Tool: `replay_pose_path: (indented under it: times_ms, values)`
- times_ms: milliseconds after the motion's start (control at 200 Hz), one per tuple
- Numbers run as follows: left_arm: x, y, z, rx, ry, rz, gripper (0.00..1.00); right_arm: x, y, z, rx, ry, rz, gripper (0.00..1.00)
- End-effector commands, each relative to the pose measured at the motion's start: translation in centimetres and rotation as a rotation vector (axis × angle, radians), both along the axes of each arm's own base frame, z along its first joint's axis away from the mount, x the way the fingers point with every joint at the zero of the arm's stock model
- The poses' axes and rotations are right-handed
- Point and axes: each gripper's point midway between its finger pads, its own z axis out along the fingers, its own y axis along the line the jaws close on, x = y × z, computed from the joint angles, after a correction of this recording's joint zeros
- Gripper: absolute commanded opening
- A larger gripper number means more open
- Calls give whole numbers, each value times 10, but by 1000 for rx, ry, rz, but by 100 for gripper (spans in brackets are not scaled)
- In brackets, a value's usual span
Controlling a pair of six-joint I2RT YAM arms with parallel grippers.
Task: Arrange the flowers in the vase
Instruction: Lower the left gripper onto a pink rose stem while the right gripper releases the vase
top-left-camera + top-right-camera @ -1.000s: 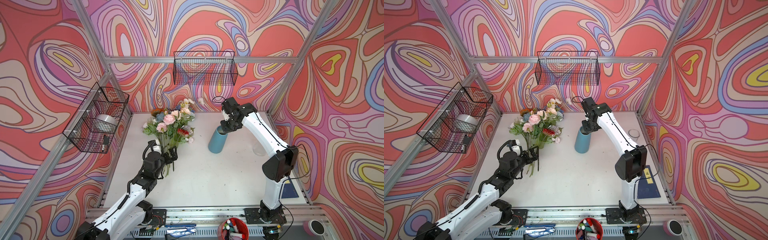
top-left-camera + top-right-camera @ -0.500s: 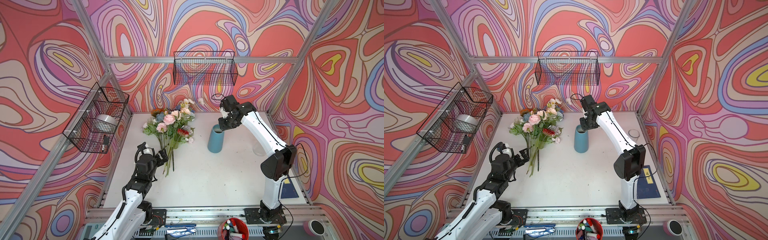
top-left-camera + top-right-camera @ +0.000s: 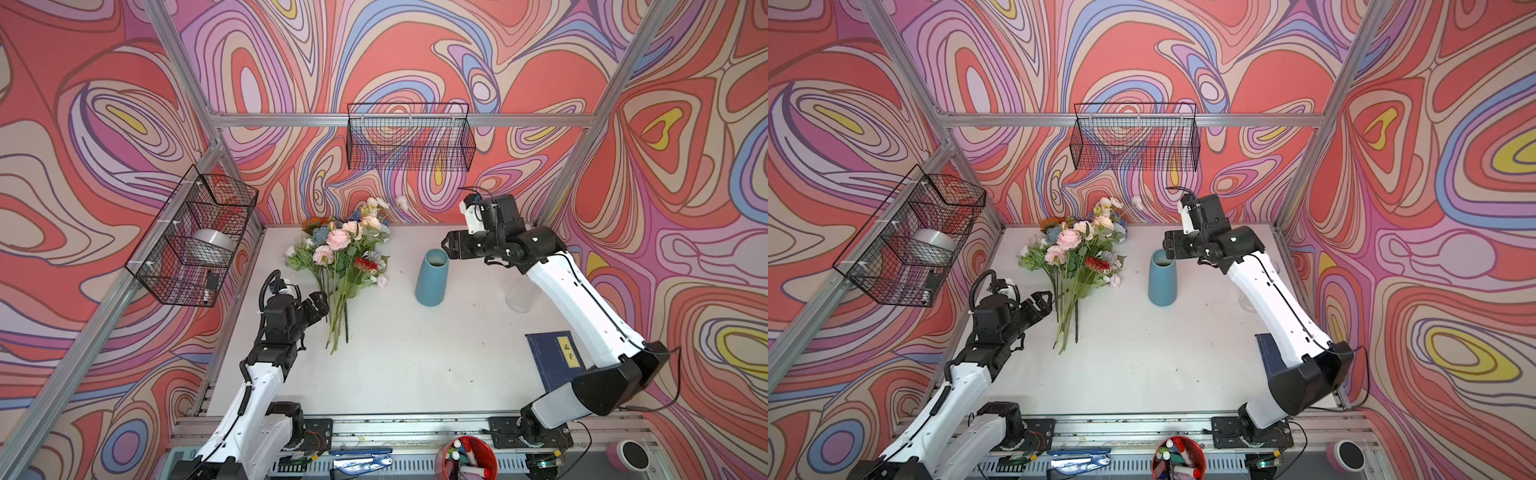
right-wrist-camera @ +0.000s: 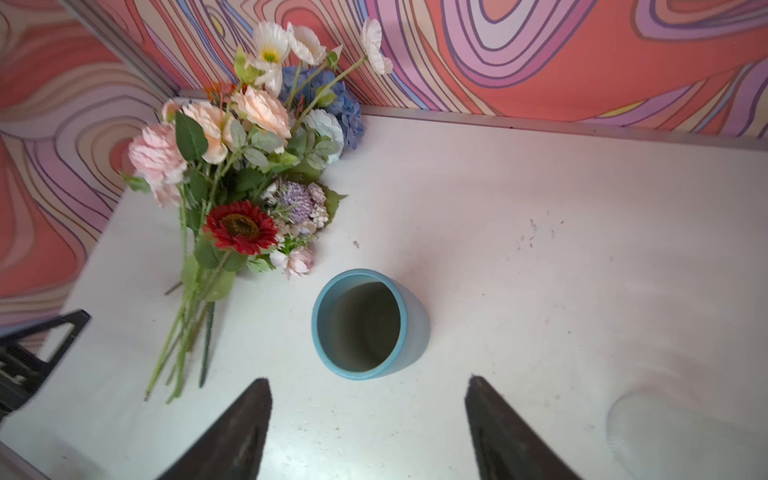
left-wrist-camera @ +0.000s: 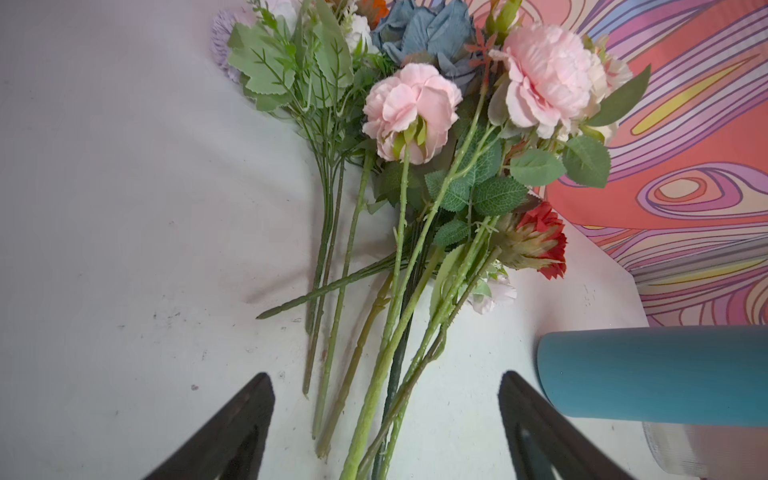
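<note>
flowers (image 3: 345, 266) lie flat, stem ends toward the nearer left hand (image 3: 318, 305), spread empty, seemingly just beside them; right hand (image 3: 448, 250), also spread empty, hovers at the upright vase (image 3: 432, 278).

white arm shells (image 3: 577, 299); black joints; thin black cables; left gripper (image 3: 321, 305) and right gripper (image 3: 446, 250) black

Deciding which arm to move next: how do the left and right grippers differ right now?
The left gripper hovers above the table, beside the stems of the flowers. The right gripper hangs raised near the rim of the vase. The left points along the table at the stems, while the right tilts down toward the vase's mouth. Both are open and hold nothing.
</note>
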Motion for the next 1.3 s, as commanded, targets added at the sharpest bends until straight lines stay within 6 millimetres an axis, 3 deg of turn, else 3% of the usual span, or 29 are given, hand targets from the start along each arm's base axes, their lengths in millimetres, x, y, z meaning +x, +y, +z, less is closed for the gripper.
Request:
replay_pose_path:
  times_ms: [0,235,376,506,1067,1297]
  values:
    - [8,-9,7,-35,20,-47,78,6,-1,-13,61,-39,-48,95]
    - [47,-23,24,-35,-27,-141,45,-8,-14,-44,104,-55,-94,97]
    - [70,-21,15,-14,5,-133,39,-12,-16,-52,99,-40,-99,97]
    - [88,-31,8,-40,14,-184,31,-13,-17,-52,94,-41,-98,97]
    - [122,-38,-34,78,99,-245,24,-18,-23,-47,72,-43,-108,97]
    - [132,-41,-48,79,125,-259,16,-23,-29,-45,60,-49,-123,97]
